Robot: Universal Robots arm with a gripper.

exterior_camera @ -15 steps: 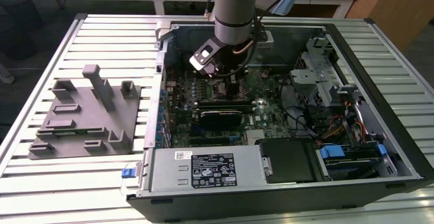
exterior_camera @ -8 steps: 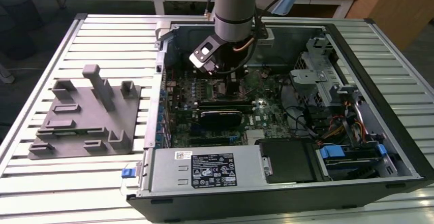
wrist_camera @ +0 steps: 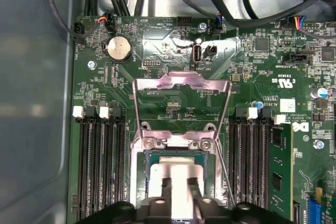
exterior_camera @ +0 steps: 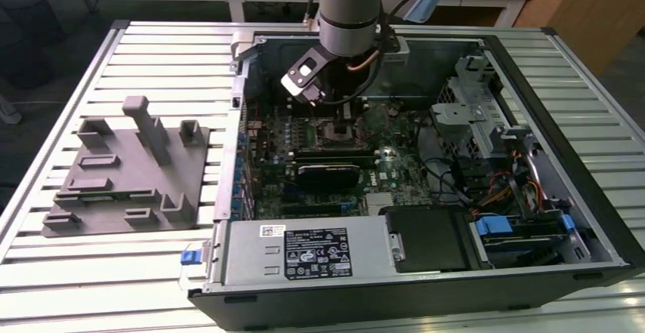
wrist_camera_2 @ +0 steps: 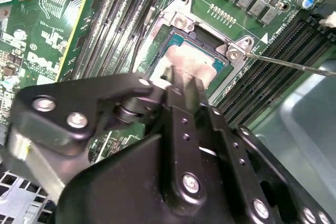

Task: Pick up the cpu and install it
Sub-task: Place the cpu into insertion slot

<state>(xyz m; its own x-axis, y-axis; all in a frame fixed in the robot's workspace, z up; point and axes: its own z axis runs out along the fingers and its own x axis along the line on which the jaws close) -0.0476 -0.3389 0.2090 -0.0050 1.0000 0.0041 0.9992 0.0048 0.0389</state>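
The cpu (wrist_camera: 180, 174) shows its silvery top and lies flat inside the motherboard socket (wrist_camera: 173, 142). The socket's metal load plate (wrist_camera: 181, 83) is swung up and back, and the thin lever (wrist_camera_2: 294, 62) sticks out to one side. My gripper (wrist_camera: 180, 191) hangs directly over the cpu (wrist_camera_2: 191, 59), its fingertips (wrist_camera: 166, 186) a narrow gap apart with only the chip's top showing between them. In the exterior view the gripper (exterior_camera: 337, 106) is down inside the open computer case, above the socket (exterior_camera: 337, 131).
A grey fixture (exterior_camera: 126, 171) with upright posts lies on the slatted table at the exterior view's left. Inside the case are memory slots with one stick (wrist_camera: 281, 166), a black card (exterior_camera: 328, 174), the power supply (exterior_camera: 307, 250) and a drive cage (exterior_camera: 473, 114).
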